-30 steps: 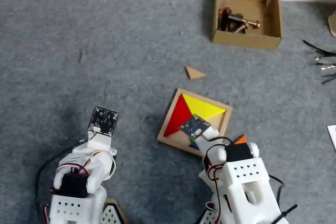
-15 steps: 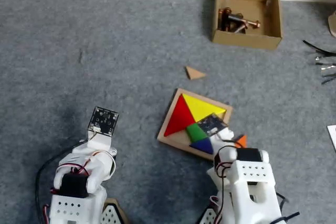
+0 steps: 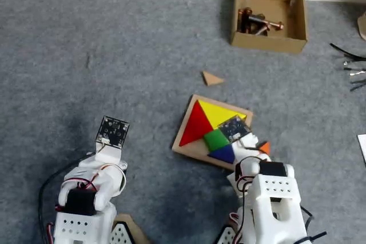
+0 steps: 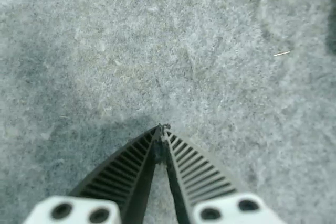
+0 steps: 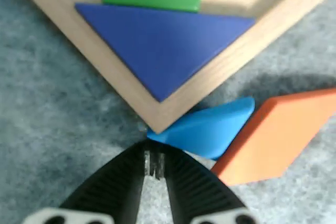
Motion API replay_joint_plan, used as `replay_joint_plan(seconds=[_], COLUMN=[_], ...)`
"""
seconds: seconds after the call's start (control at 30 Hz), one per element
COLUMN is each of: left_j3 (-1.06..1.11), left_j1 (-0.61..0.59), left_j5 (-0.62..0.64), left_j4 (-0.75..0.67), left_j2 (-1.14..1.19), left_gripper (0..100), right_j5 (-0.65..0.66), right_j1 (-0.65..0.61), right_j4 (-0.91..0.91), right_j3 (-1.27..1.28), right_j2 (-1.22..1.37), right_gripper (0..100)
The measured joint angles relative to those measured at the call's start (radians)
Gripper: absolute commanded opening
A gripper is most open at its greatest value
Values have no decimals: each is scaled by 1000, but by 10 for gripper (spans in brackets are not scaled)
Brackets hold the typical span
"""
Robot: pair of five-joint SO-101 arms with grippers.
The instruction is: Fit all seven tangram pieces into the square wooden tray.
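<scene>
The square wooden tray [image 3: 191, 148] lies on the grey carpet and holds a red triangle [image 3: 196, 124], a yellow triangle [image 3: 220, 114], a green square [image 3: 215, 139] and a blue triangle [image 3: 223, 154]. In the right wrist view my right gripper [image 5: 154, 163] is shut and empty, just off the tray's corner [image 5: 157, 119]. A light blue piece [image 5: 207, 128] and an orange parallelogram [image 5: 273, 135] lie on the carpet against that corner. A plain wooden triangle [image 3: 212, 79] rests beyond the tray. My left gripper [image 4: 161, 129] is shut over bare carpet.
A cardboard box [image 3: 269, 37] with metal parts stands at the far right. Cables [image 3: 349, 64] lie at the right edge. The left arm [image 3: 94, 187] sits near the front left, the right arm [image 3: 269, 195] near the front right.
The right arm has swung to the right, away from above the tray, uncovering the green square and the blue triangle. The left arm has not moved.
</scene>
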Motion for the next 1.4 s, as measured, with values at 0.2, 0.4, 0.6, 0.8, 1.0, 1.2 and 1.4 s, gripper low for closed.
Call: replay_joint_plan(seconds=[0.2,0.4,0.6,0.8,1.0,1.2,1.4], left_j3=[0,0,0,0,0,0,0], left_j1=[0,0,0,0,0,0,0], left_j5=[0,0,0,0,0,0,0], left_j4=[0,0,0,0,0,0,0], left_j2=[0,0,0,0,0,0,0], left_gripper=[11,11,11,11,11,11,11], right_j5=[-2,-3,-3,-3,-3,-3,-3], right_j1=[2,12,14,17,17,17,17], right_j4=[44,143,206,178,178,175,140], right_j3=[0,-29,-120,-127,-127,-127,-77], right_j2=[-2,-3,-3,-3,-3,-3,-3], right_gripper=[5,5,5,5,5,5,5])
